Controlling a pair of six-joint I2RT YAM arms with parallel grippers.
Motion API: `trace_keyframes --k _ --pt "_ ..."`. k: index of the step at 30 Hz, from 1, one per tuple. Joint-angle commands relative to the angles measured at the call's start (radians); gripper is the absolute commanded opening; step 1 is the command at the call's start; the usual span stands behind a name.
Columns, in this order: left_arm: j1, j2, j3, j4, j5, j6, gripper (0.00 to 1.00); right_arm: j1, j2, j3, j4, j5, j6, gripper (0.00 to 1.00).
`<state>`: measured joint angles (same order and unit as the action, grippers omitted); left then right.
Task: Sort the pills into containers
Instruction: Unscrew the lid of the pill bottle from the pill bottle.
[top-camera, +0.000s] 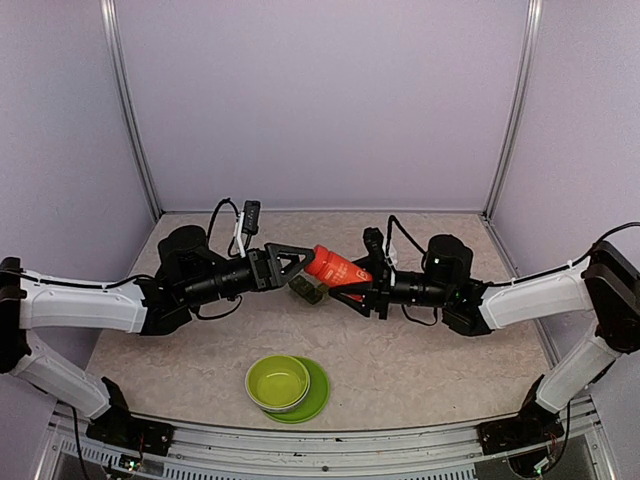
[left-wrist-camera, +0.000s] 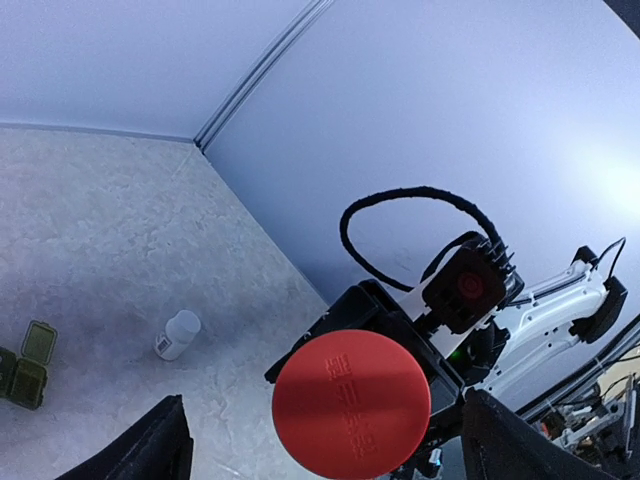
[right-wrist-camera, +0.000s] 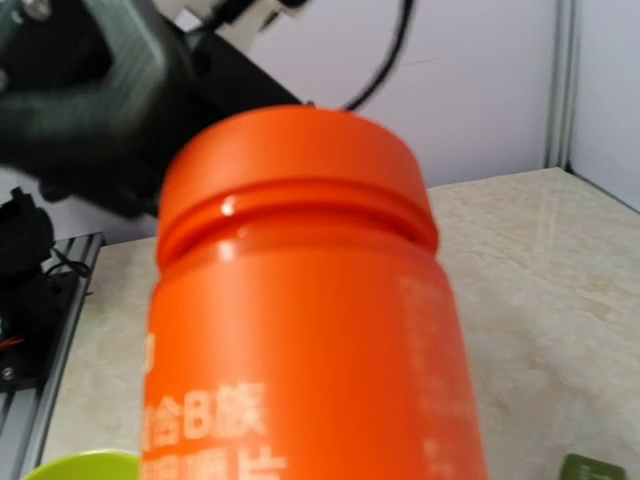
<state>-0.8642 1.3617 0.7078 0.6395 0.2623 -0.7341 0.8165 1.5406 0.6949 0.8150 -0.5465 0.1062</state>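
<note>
My right gripper (top-camera: 360, 282) is shut on the body of the orange-red bottle (top-camera: 336, 268) and holds it tilted above the table, cap toward the left arm. The bottle fills the right wrist view (right-wrist-camera: 300, 330) and hides the fingers there. My left gripper (top-camera: 298, 263) is open, its fingertips just short of the red cap (left-wrist-camera: 350, 402), which faces the left wrist camera between the spread fingers (left-wrist-camera: 150, 450). The dark green strip box (top-camera: 308, 291) lies on the table below the bottle; it also shows in the left wrist view (left-wrist-camera: 25, 365), one lid raised. No pills show.
A lime-green bowl (top-camera: 278, 381) on a green plate (top-camera: 318, 394) stands near the front edge, centre. A small white bottle (left-wrist-camera: 177, 334) stands on the table near the right arm. Pale walls enclose the table on three sides.
</note>
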Motion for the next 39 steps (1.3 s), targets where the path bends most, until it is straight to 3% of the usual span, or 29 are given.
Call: trace_keyframes --k 1,9,17,26,39 --pt "0.007 -0.03 0.0 0.052 -0.036 0.042 0.97 -0.008 -0.042 0.002 0.034 -0.042 0.026 0.32" --pt "0.005 -0.001 -0.028 0.214 0.081 0.158 0.99 0.016 0.004 0.033 0.076 -0.119 0.112 0.32" --pt "-0.001 0.067 -0.029 0.35 0.217 0.174 0.98 0.041 0.053 0.072 0.11 -0.171 0.177 0.32" --pt "-0.014 0.088 -0.03 0.371 0.221 0.207 0.92 0.048 0.113 0.089 0.148 -0.202 0.24 0.32" --pt "-0.024 0.071 -0.044 0.366 0.221 0.209 0.74 0.035 0.06 0.072 0.068 -0.06 0.188 0.33"
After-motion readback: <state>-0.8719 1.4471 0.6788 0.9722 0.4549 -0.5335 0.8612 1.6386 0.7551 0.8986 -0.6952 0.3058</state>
